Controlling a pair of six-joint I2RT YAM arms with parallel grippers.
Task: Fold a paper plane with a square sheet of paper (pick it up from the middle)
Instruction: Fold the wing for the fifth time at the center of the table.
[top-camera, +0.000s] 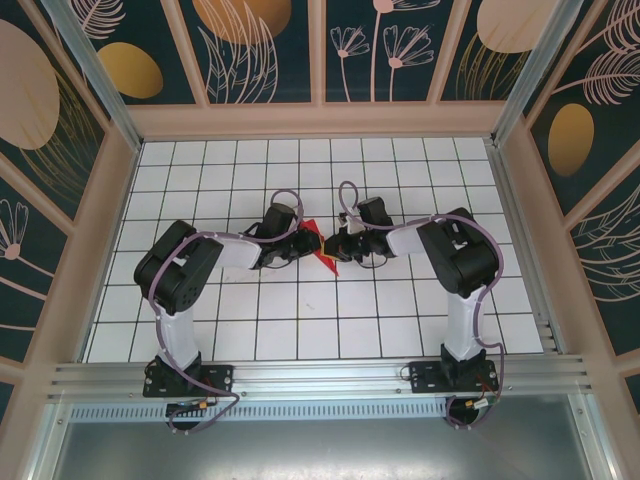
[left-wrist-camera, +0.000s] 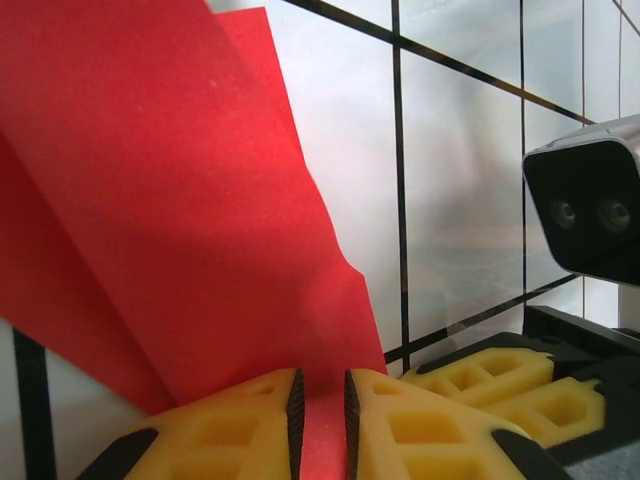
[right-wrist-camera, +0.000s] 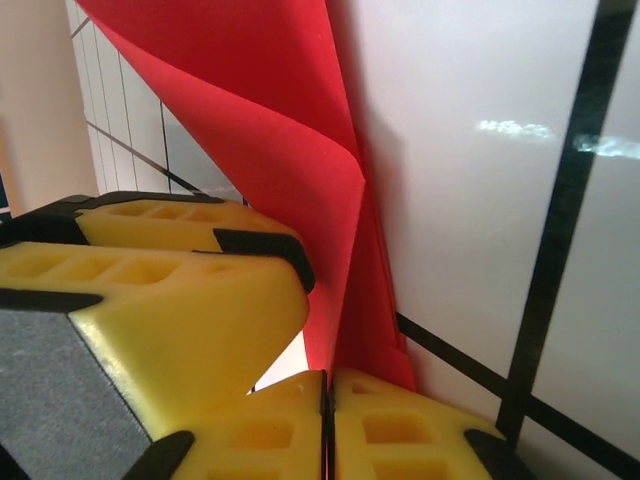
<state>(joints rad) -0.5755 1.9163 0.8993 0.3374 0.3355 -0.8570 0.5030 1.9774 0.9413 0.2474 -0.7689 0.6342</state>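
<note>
Both arms reach in and meet at the middle of the table (top-camera: 300, 320). The red paper (top-camera: 324, 254) is between the two sets of fingers there, creased into a small shape and no longer a flat square. One pointed tip sticks out toward the near side. I can't tell from the top view whether it touches the table or is lifted off it.

Left gripper (top-camera: 303, 243): in the left wrist view its yellow fingers (left-wrist-camera: 240, 425) are nearly closed. Only a narrow slot is left between the black pads, and red paper fills that slot, but it is not pinched there. The paper fans up and away from the fingers in overlapping layers with a bent edge on the right side. The white gridded table is behind it.

Right gripper (top-camera: 338, 246): in the right wrist view its fingers (right-wrist-camera: 400, 430) are pressed together, with just a thin seam between them. The lower edge of the paper runs down into the top of that seam, so it is gripped. The paper rises from there in a curled fold.

The two grippers are very close, almost fingertip to fingertip. The right one's yellow fingers and wrist camera (left-wrist-camera: 585, 205) sit at the right edge of the left wrist view. The left one's fingers bulk up at the left of the right wrist view, just beside the fold.
</note>
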